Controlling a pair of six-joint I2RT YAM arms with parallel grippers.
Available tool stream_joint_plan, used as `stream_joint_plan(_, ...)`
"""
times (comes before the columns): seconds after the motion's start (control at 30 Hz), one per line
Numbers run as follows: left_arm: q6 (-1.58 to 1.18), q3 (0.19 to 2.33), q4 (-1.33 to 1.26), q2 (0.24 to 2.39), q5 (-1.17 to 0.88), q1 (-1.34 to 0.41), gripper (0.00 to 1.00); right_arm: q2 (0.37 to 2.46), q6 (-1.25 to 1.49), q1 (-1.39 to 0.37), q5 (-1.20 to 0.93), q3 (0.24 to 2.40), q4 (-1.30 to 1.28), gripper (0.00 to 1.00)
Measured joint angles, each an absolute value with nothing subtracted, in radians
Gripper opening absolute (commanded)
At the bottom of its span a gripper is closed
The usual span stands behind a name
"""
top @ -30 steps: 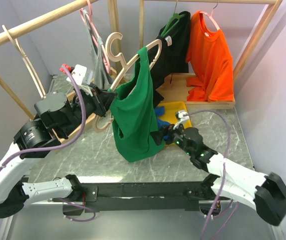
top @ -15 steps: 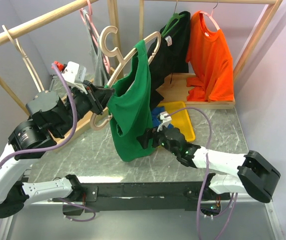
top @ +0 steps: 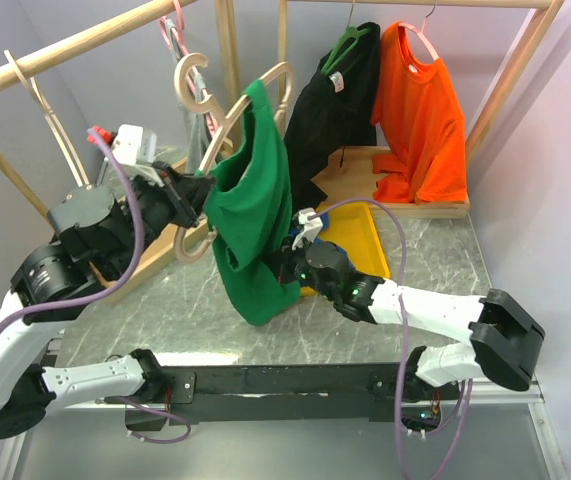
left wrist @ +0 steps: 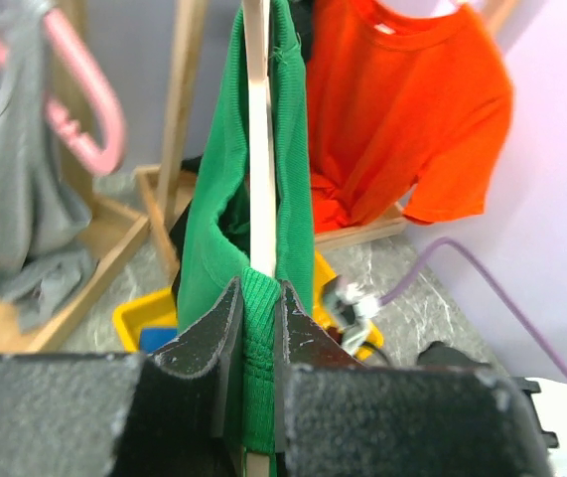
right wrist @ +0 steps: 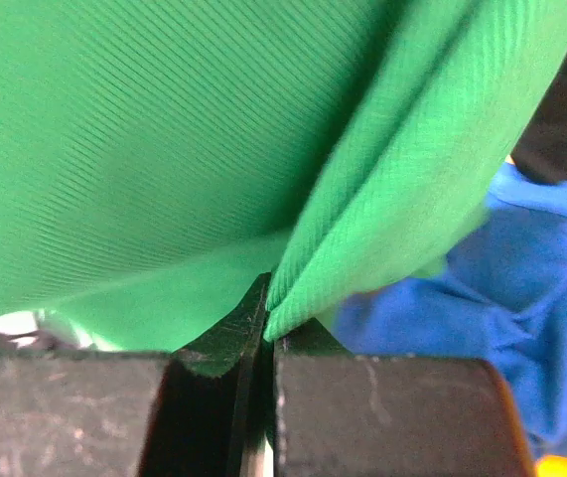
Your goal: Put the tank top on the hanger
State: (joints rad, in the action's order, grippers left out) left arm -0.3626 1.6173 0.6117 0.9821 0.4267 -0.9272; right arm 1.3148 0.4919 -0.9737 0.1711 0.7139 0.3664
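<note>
The green tank top (top: 250, 220) hangs by one strap from the light wooden hanger (top: 275, 80), held up above the table. My left gripper (top: 200, 195) is shut on the hanger's lower arm, with the strap wrapped over the wood. In the left wrist view the hanger (left wrist: 259, 149) runs up from my left gripper (left wrist: 260, 298) with the tank top (left wrist: 209, 229) draped on both sides. My right gripper (top: 287, 262) is at the garment's lower right side. In the right wrist view it (right wrist: 268, 318) is shut, pinching a folded edge of the tank top (right wrist: 164, 149).
A yellow tray (top: 360, 235) with a blue garment (right wrist: 501, 278) lies just behind the right gripper. An orange T-shirt (top: 420, 110) and a black garment (top: 340, 110) hang on the rear rack. A grey top on a pink hanger (left wrist: 15, 199) hangs at the left, under the wooden rail (top: 65, 55).
My right gripper has reached left to the tank top's lower edge and shut on it. The left arm has carried the hanger and tank top slightly to the left.
</note>
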Motion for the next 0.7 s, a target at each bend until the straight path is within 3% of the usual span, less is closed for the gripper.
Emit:
stream_joint_plan(0.43,-0.554,1.594,0.867,0.807,0.547,-0.927,0.01,1.308,0.506,-1.100,0.128,0.970,0.235,0.00)
stream_joint_plan(0.7,-0.560,1.552,0.941,0.769,0.451,-0.927,0.01,1.354,0.508,-1.176,0.160,1.010,0.176,0.00)
